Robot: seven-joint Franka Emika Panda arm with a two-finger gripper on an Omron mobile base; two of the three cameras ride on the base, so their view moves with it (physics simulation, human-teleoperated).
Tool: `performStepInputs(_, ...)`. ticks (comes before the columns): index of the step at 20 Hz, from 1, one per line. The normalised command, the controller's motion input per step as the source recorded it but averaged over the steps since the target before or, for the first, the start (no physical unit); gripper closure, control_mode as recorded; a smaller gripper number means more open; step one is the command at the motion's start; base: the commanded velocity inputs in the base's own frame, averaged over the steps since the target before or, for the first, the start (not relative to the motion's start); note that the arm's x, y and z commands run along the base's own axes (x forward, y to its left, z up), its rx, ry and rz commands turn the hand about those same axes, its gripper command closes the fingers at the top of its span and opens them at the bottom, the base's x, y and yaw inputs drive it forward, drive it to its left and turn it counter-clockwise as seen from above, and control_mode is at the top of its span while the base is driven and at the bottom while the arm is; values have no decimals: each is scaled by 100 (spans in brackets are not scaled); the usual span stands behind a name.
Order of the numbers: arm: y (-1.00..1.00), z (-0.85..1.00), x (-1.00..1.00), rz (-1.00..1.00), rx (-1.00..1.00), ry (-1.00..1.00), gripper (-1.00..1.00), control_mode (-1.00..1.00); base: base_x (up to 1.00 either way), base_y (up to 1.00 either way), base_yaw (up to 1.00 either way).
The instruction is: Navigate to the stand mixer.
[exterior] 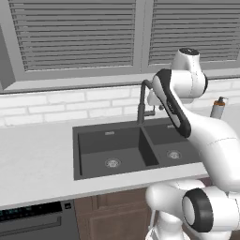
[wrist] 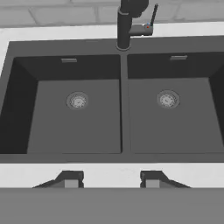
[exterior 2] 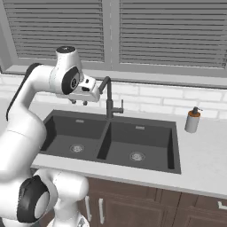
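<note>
The stand mixer is out of view. My gripper hangs over the left basin of a dark double sink, just left of the black faucet. In the hand view its two fingertips stand wide apart, so the gripper is open with nothing between the fingers. It looks straight down on both basins of the sink, with the faucet at the top.
A white counter runs along a white brick wall under shuttered windows. A soap dispenser stands right of the sink, also seen as the dispenser. A dishwasher and brown cabinets lie below the counter.
</note>
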Motion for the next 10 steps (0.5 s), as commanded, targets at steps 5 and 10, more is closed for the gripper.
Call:
performStepInputs(5, -4, 0, -86, 1, 0, -10, -100, -100, 0, 0, 0)
performStepInputs(10, 0, 0, -99, 2, -2, -23, -100, -100, 0, 0, 0)
